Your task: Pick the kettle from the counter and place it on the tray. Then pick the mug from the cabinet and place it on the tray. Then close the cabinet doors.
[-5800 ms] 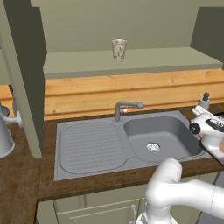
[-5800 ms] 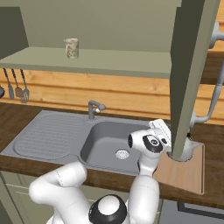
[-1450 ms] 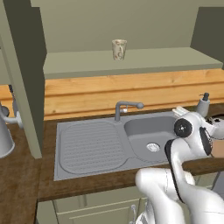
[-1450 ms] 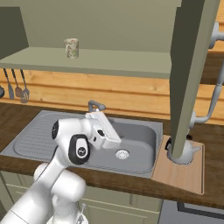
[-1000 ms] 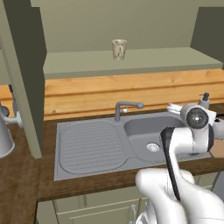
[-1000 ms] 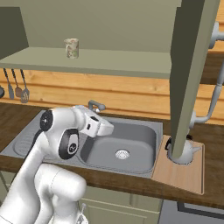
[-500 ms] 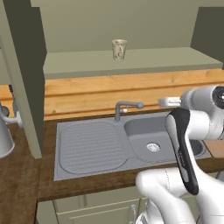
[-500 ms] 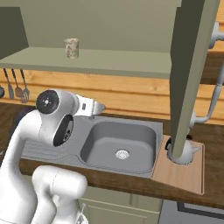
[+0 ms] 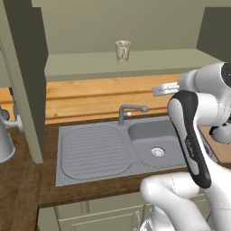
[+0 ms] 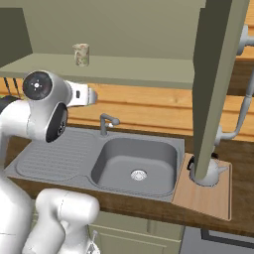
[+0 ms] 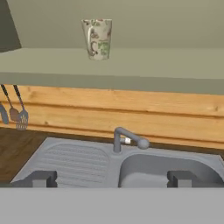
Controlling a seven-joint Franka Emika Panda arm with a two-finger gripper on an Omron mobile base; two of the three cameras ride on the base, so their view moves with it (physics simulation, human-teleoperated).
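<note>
Silvery kettle [image 10: 207, 171] on tray [image 10: 218, 201] at right base view's lower right; end effector [image 11: 109, 178] spread below mug [image 11: 97, 38] in hand view.

I work in a home kitchen: a grey sink [image 9: 155, 146] with tap [image 9: 128, 111] set in a wooden countertop [image 9: 18, 180], an olive wall cabinet [image 10: 149, 30] above, utensils [image 11: 17, 116] hanging nearby.

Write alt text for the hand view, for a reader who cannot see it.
A cream mug with a mottled pattern stands upright on the pale cabinet shelf, ahead of and above the gripper, whose jaws are open. Below the shelf, a grey tap rises behind the sink and ridged drainer.
</note>
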